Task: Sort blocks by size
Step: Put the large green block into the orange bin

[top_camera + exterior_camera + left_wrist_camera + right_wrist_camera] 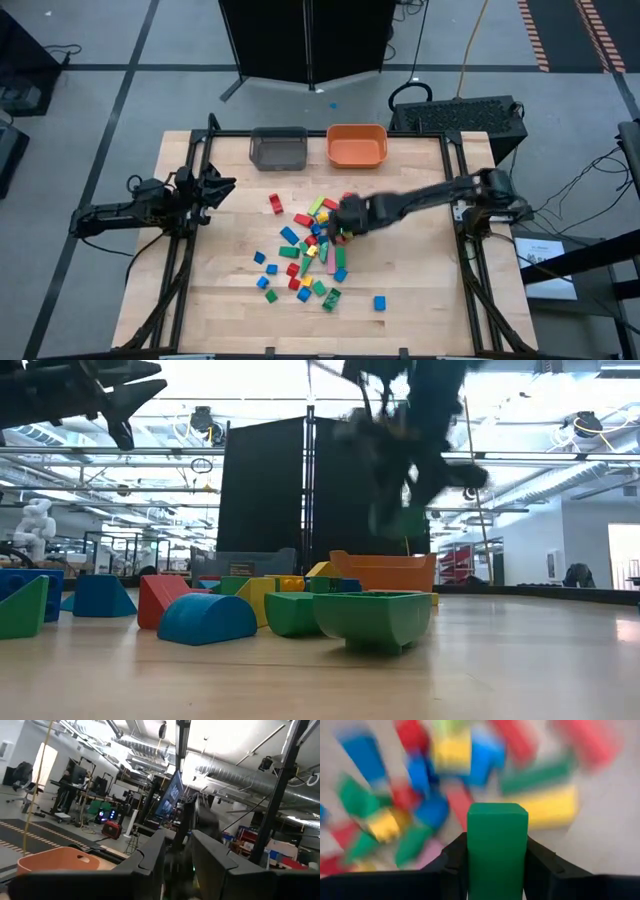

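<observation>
One green block [497, 845] pinched in right gripper [496, 862] above pile [310, 255]. Risk: slips mid-transfer, or lands in wrong bin. Left gripper [176, 857] parked, fingers apart, empty.

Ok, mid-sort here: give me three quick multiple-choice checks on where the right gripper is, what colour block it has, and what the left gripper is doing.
1. Where is the right gripper?
A. Over the orange bin
B. Above the pile of blocks at mid-table
C. Off the table's near edge

2. What colour is the block between its fingers?
A. Green
B. Red
C. Yellow

3. What state is the left gripper in?
A. Shut on a blue block
B. Open, holding nothing, at the table's left side
C. Inside the grey bin

Answers:
1 B: the high view shows the right arm reaching over the blocks, well short of the orange bin.
2 A: the right wrist view shows a green block clamped between the two dark fingers.
3 B: its fingers stand spread with nothing between them, away from the grey bin.
</observation>
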Controlling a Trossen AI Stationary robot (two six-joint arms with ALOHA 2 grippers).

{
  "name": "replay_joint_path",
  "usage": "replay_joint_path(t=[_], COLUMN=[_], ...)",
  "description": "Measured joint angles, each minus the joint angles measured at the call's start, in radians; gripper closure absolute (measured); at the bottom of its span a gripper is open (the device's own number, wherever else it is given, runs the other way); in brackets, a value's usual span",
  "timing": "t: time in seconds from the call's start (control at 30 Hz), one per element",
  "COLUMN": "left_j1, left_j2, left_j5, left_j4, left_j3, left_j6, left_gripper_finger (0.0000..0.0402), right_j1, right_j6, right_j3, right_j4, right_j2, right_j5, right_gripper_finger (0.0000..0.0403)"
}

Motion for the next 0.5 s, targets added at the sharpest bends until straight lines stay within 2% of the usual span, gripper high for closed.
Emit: replay_joint_path(t=[0.1, 0.17, 0.43, 0.5], left_j1=[0.000, 0.000, 0.000, 0.000], left_j2=[0.000, 0.002, 0.002, 0.002], left_j5=[-0.030, -0.056, -0.183, -0.194], left_j4=[-0.022, -0.022, -0.034, -0.040], left_j3=[0.000, 0.000, 0.000, 0.000], left_j6=[0.000, 0.000, -0.001, 0.000], left_gripper_finger=[0.0306, 0.0306, 0.0307, 0.0307], right_j1=[-0.100, -0.197, -0.568, -0.635], right_j6=[-0.135, -0.241, -0.590, -0.649], right_j3=[0.084, 0.117, 0.123, 0.123], right_j4=[-0.094, -0.114, -0.036, 0.003], right_j2=[-0.028, -0.041, -0.002, 0.008], right_j5=[0.101, 0.126, 0.126, 0.091], right_gripper_finger=[0.0291, 0.0291, 0.0291, 0.0291])
